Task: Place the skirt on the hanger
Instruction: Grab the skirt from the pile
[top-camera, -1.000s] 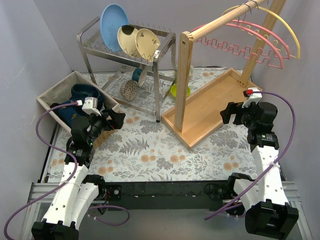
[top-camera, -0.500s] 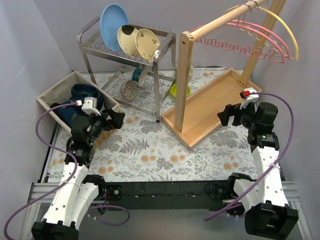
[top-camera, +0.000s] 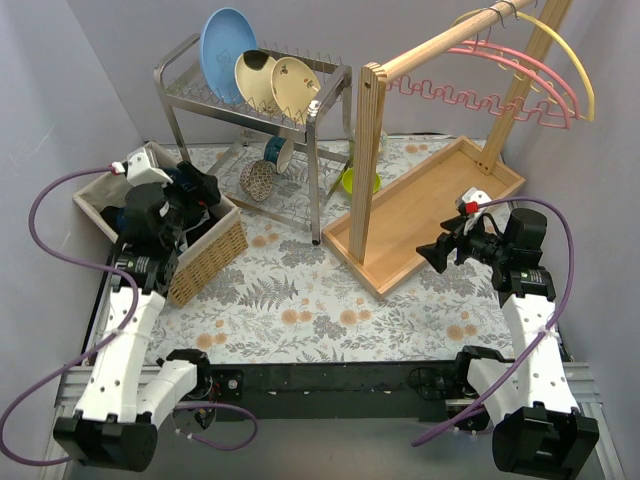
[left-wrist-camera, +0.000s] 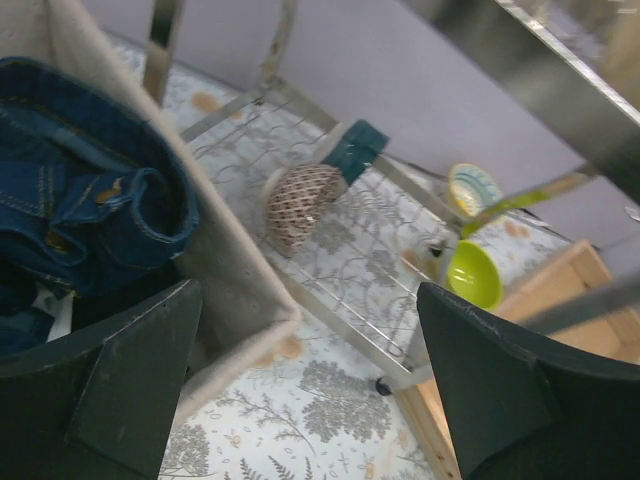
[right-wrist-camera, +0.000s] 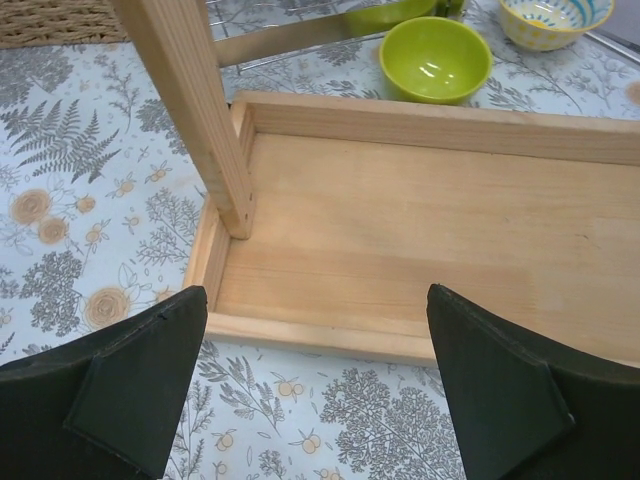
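The skirt (left-wrist-camera: 70, 200) is blue denim, crumpled inside the fabric-lined wicker basket (top-camera: 208, 258) at the left. My left gripper (top-camera: 200, 190) hovers open over the basket's right wall, with nothing between its fingers; in the left wrist view the gripper (left-wrist-camera: 308, 300) has the denim just to its left. Pink hangers (top-camera: 500, 90) and a yellow hanger (top-camera: 572, 55) hang from the wooden rail at the back right. My right gripper (top-camera: 432, 255) is open and empty above the front edge of the wooden tray (right-wrist-camera: 420, 230).
A metal dish rack (top-camera: 250, 110) with plates stands at the back, with cups lying under it. A green bowl (right-wrist-camera: 435, 58) sits behind the tray. The rail's wooden post (right-wrist-camera: 195, 100) rises from the tray's front corner. The basket wall (left-wrist-camera: 230, 270) lies below my left fingers.
My left arm has swung up and to the left, from the basket's front corner to above the basket. The right gripper has edged left and tilted down toward the tray.
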